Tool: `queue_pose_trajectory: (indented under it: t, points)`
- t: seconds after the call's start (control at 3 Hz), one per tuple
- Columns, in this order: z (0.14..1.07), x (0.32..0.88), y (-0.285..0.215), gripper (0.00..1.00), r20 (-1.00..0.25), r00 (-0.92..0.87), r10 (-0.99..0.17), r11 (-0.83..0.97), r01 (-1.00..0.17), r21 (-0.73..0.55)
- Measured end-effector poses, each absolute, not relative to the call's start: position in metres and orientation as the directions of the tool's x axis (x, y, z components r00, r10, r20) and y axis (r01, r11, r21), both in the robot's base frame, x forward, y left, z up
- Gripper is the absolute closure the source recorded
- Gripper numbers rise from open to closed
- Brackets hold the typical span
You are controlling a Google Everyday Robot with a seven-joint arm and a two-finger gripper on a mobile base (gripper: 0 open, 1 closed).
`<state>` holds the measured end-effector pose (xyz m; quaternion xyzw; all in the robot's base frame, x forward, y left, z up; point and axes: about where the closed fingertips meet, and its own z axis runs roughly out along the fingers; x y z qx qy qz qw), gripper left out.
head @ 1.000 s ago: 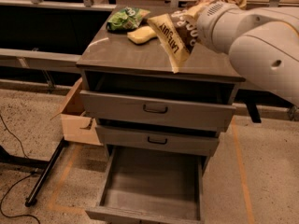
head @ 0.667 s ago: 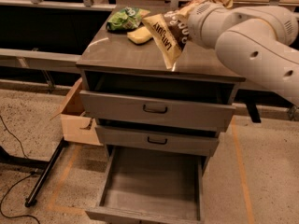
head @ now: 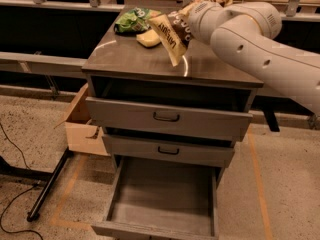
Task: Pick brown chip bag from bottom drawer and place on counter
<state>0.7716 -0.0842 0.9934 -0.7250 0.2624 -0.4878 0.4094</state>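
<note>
One step left: the pincer (head: 186, 28) is letting go of the crinkly dark-brown chip bag (head: 170, 36) over the glossy grey counter (head: 125, 59); next finish the release.

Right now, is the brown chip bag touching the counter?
Cannot tell. The camera view shows the brown chip bag tilted at the gripper, over the counter. Its lower tip looks level with the top, but neither gap nor contact shows plainly.

Brown chip bag (head: 171, 34): dk brown, tan-yellow ends, white lettering. Gripper (head: 190, 26) at bag's middle, above bench (head: 120, 59); arm (head: 260, 49) off-white. Bench glossy grey-brown. Bottom drawer (head: 165, 199) plain grey. Green bag (head: 131, 20), pale yellow lump (head: 147, 39).
</note>
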Motion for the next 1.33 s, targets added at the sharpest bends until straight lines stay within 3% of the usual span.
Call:
queue_pose_trajectory:
  t: [1.0, 1.33]
  points:
    - [0.958, 0.837, -0.080, 0.15, 0.604, 0.366, -0.708, -0.654, -0.019, -0.756]
    - [0.953, 0.841, -0.088, 0.00, 0.617, 0.353, -0.704, -0.671, -0.045, -0.740]
